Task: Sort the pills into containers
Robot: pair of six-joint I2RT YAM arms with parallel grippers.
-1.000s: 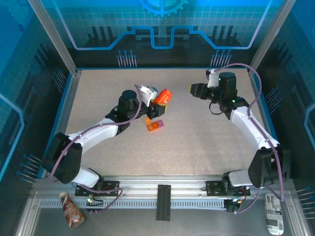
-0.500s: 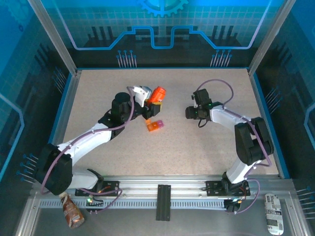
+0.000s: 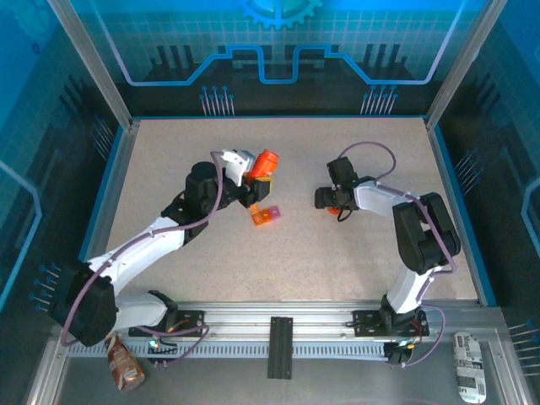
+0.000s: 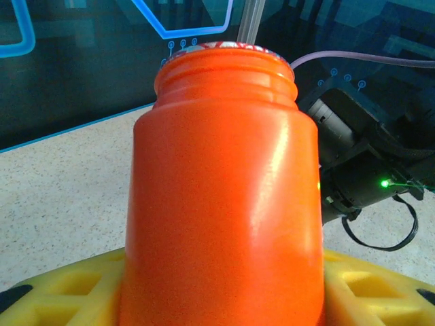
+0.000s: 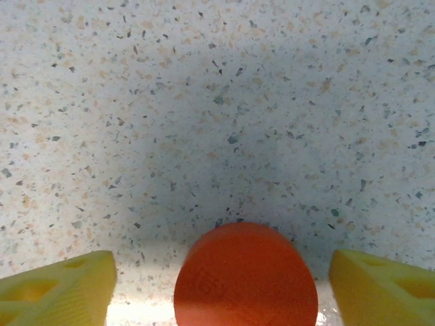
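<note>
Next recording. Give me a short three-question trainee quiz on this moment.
1. Fill in: the box has one non-orange end, coloured ___.
2. True or false: the left gripper holds the bottle.
3. The cap sits:
A) on the bottle
B) on the table, inside the open right gripper
C) in the box

Key: 1 pink; 2 true; 3 B.

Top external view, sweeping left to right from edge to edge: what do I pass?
Brown bottle by the front rail → orange bottle → right gripper → pale labelled bottle by the front rail.
</note>
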